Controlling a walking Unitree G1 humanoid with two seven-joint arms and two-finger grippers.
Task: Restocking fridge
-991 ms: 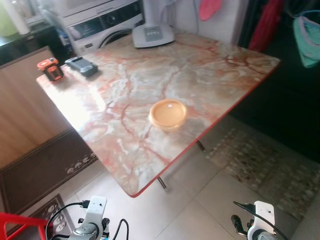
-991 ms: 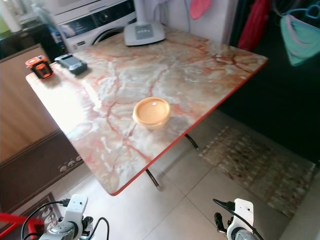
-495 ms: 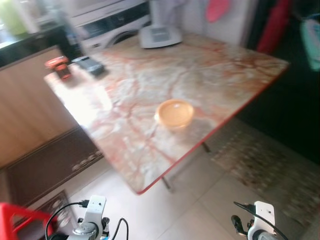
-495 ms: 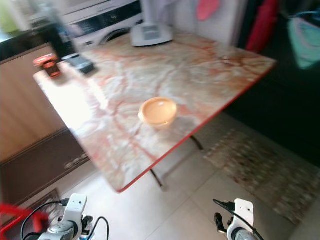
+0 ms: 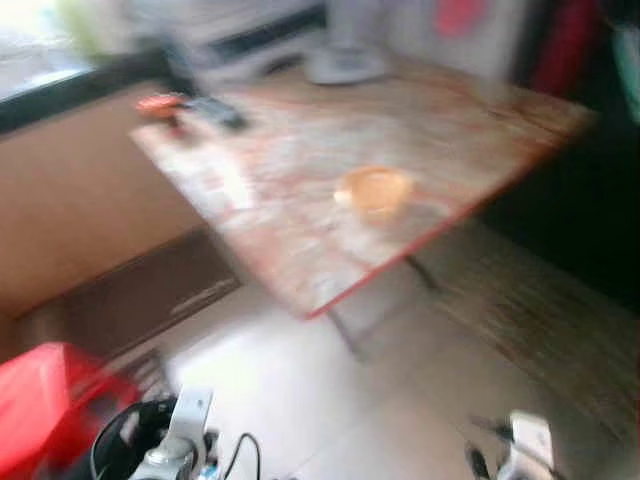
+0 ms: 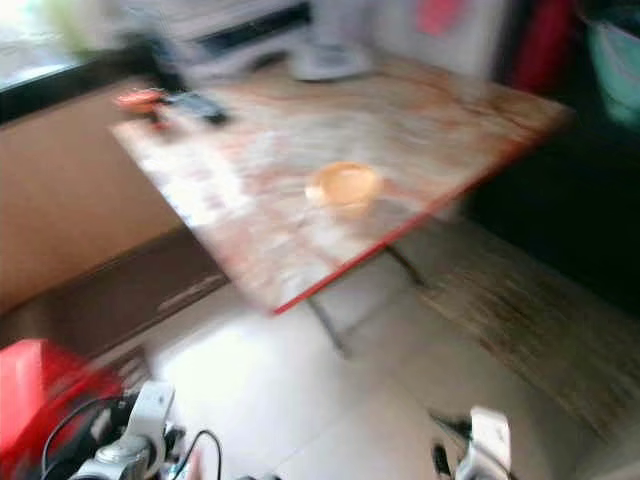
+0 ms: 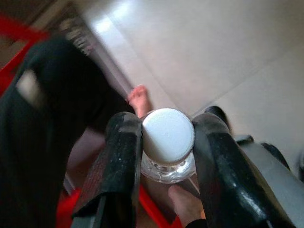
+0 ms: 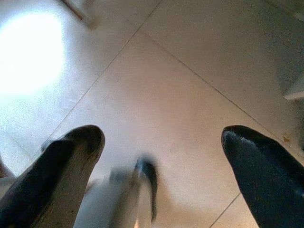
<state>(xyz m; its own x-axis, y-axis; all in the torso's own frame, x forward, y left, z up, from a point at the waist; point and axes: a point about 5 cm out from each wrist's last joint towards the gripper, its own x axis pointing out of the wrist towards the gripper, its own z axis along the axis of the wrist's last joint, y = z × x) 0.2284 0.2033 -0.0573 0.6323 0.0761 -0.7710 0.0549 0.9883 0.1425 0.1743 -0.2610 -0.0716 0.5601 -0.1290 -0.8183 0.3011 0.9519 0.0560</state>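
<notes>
Gripping a clear bottle [image 7: 167, 164] just under its white ribbed cap [image 7: 168, 135], our left gripper [image 7: 167, 142] has a black finger pressed against each side of the neck, low over the pale tiled floor [image 7: 199, 52]. A person's bare foot [image 7: 138, 99] shows just beyond the cap. Our right gripper [image 8: 161, 142] hangs over the tiles with its fingers spread wide and nothing between them. Ahead, blurred, we see a marble-patterned table [image 5: 300, 150] carrying an orange lidded container [image 5: 375, 188] near its front edge, and a red object [image 5: 40, 400] on the floor to our left.
</notes>
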